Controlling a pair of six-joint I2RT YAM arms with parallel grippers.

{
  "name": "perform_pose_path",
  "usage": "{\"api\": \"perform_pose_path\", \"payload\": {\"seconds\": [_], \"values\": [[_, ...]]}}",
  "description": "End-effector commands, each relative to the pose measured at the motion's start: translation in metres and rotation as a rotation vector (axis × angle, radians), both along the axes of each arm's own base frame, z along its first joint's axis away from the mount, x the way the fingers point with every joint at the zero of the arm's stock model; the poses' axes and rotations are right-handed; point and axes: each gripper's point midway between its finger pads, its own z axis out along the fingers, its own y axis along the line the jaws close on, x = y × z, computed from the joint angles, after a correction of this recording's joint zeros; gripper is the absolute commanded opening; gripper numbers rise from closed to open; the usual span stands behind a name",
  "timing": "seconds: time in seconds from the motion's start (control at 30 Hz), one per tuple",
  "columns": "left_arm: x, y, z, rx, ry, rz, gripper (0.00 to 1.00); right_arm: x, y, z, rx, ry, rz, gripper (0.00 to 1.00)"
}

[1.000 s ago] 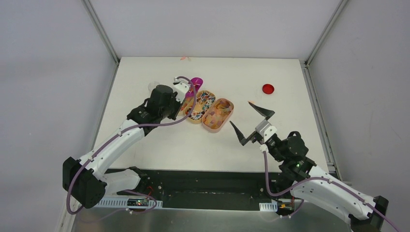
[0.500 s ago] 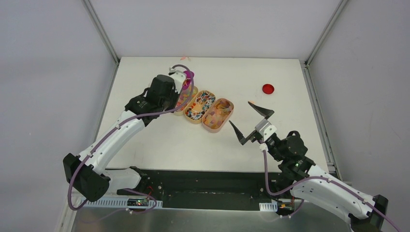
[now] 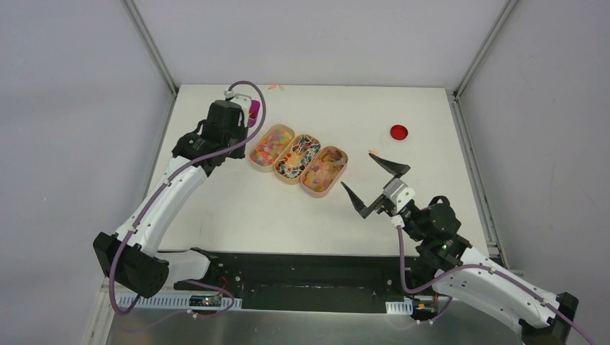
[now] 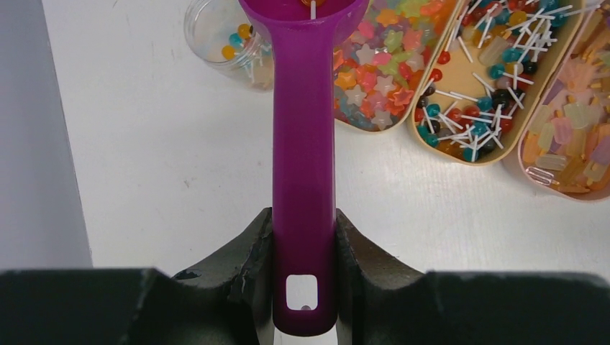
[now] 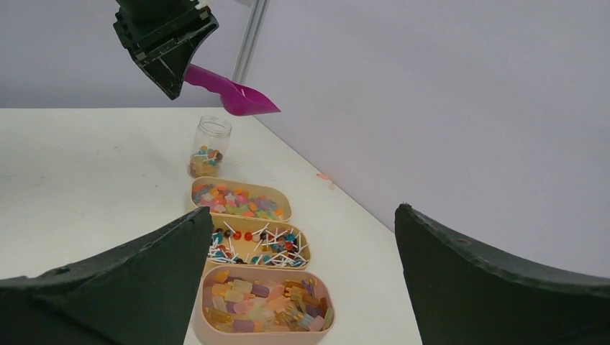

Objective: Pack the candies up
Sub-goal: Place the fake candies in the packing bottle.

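The left gripper (image 4: pixel 303 241) is pinching the handle of the magenta scoop (image 4: pixel 303 129). Its long axis is pointing straight away toward the jar (image 4: pixel 216 32) — the bowl is hanging above, just beside the jar's mouth. The candies (image 4: pixel 367 86) are lying mostly in three trays (image 4: pixel 466 161) beside the jar, a few inside it. The right gripper (image 3: pixel 357 169), spread wide, is hovering farther from the jar. The bowl is cut off — its load is unclear.

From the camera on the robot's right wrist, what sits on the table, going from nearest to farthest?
Pastel gummies → lollipops → star-shaped candies → glass jar, partly filled with sweets.
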Motion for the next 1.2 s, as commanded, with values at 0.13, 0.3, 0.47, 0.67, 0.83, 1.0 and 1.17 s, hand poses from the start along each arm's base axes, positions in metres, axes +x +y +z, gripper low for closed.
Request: {"api": "perform_pose_path", "payload": {"seconds": [0.13, 0.3, 0.47, 0.67, 0.83, 1.0, 1.17], "values": [[-0.002, 0.026, 0.029, -0.031, -0.023, -0.011, 0.00, -0.003, 0.007, 0.011, 0.010, 0.019, 0.042, 0.99], [-0.009, 0.044, 0.022, 0.007, 0.031, -0.023, 0.00, -0.005, 0.017, 0.010, 0.013, 0.065, 0.084, 0.99], [-0.013, 0.049, 0.023, 0.007, 0.034, -0.050, 0.00, -0.001, 0.028, -0.004, -0.038, 0.099, 0.101, 0.99], [-0.017, 0.068, 0.020, 0.066, 0.059, -0.014, 0.00, -0.008, 0.028, -0.004, -0.002, 0.089, 0.133, 0.99], [-0.021, 0.080, 0.025, 0.080, 0.068, 0.012, 0.00, -0.012, 0.024, 0.001, 0.030, 0.087, 0.141, 0.99], [-0.021, 0.078, 0.030, 0.071, 0.086, 0.009, 0.00, -0.013, 0.022, 0.004, 0.066, 0.085, 0.142, 0.99], [-0.024, 0.079, 0.029, 0.065, 0.109, 0.017, 0.00, -0.013, 0.023, 0.005, 0.070, 0.088, 0.145, 0.99]]}}
